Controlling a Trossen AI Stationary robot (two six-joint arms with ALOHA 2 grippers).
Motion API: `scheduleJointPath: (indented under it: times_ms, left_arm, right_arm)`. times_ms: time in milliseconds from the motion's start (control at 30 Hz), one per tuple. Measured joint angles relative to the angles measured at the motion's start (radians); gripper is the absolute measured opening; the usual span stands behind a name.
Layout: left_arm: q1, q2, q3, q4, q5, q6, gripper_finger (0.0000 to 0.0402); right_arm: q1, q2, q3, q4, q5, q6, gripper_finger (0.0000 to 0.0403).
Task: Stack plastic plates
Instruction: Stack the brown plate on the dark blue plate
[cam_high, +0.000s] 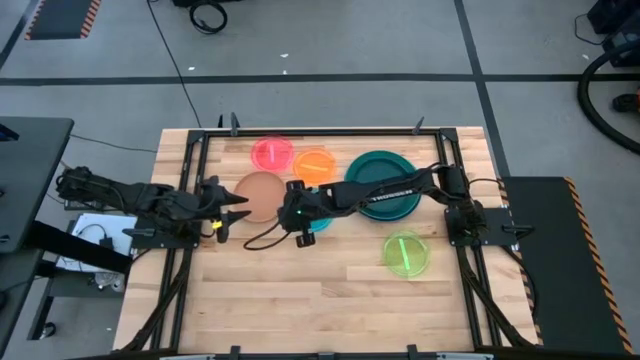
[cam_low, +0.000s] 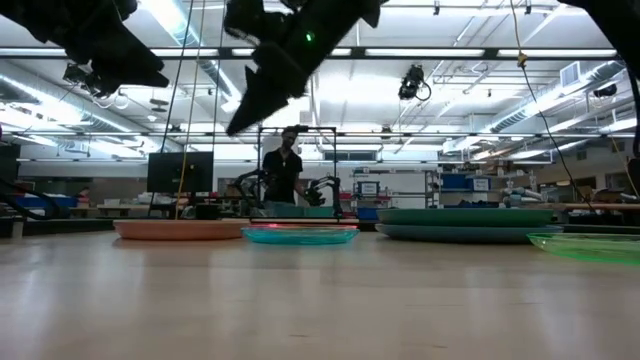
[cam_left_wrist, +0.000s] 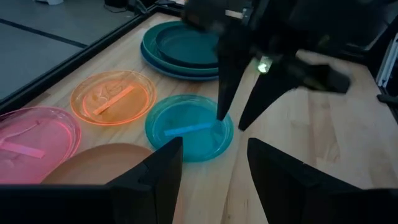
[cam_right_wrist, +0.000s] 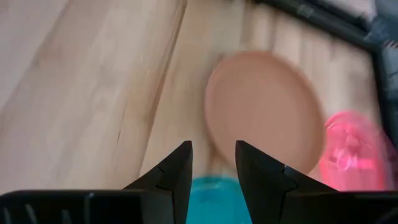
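The small cyan plate (cam_high: 318, 224) (cam_left_wrist: 189, 129) lies flat on the table, next to the tan plate (cam_high: 262, 195) (cam_right_wrist: 261, 112). My right gripper (cam_high: 290, 207) (cam_right_wrist: 213, 152) hangs open above the cyan plate's edge nearest the tan plate. The low view shows it (cam_low: 238, 122) well off the table. My left gripper (cam_high: 243, 208) (cam_left_wrist: 214, 155) is open at the tan plate's left side, pointing toward the cyan plate and touching nothing. Pink plate (cam_high: 272, 153), orange plate (cam_high: 315, 165) and lime green plate (cam_high: 405, 253) lie apart. The dark teal plates (cam_high: 383, 185) are stacked on a bluish one (cam_left_wrist: 151, 62).
A black metal frame (cam_high: 300, 131) runs along the table's far edge and sides. Bare wood (cam_high: 300, 300) fills the near half of the table. A person (cam_low: 285, 170) stands in the room beyond the far edge.
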Motion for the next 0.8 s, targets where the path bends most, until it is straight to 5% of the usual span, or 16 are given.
scheduleJointPath:
  times_ms: [300, 800]
  left_arm:
    - [-0.001, 0.015, -0.001, -0.003, 0.000, 0.001, 0.0188]
    - [0.000, 0.015, -0.001, -0.010, -0.030, 0.024, 0.0188]
  right_arm:
    - [-0.018, -0.004, 0.168, -0.044, -0.013, -0.030, 0.0132]
    - [-0.052, 0.089, 0.153, 0.070, -0.112, -0.049, 0.0132]
